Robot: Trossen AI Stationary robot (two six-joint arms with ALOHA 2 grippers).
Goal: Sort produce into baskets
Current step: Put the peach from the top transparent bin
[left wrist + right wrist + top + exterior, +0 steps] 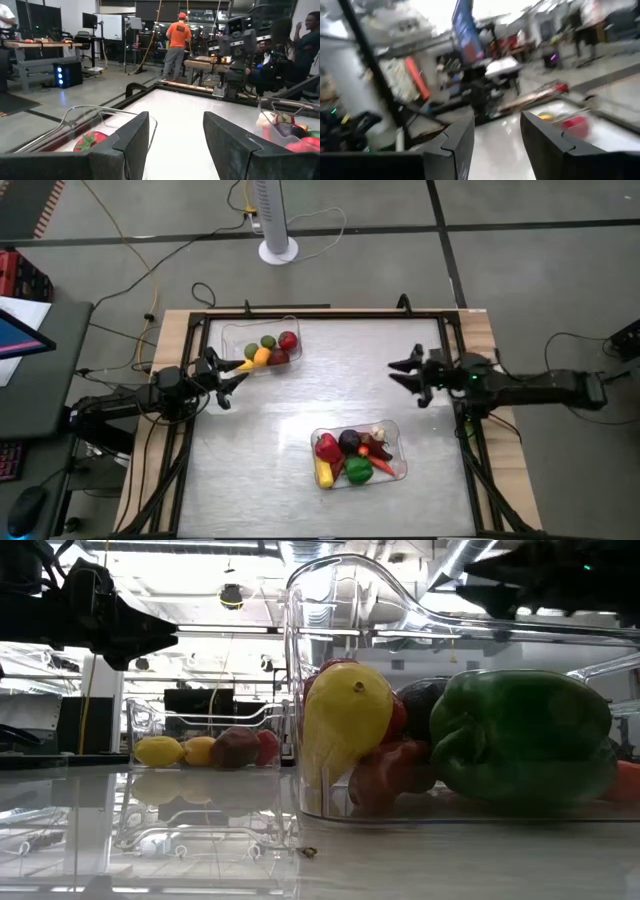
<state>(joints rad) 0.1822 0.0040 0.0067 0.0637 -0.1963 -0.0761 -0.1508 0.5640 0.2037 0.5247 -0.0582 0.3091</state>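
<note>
Glossy table (270, 440), wooden edges; two clear baskets (262, 348) (358, 456) resting on it

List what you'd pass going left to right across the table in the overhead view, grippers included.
left gripper → far basket holding fruit → near basket piled with produce → right gripper

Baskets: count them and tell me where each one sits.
2. One basket sits at the table's far left, beside the left arm; the other basket sits near the front, right of centre. Both hold produce.
</note>
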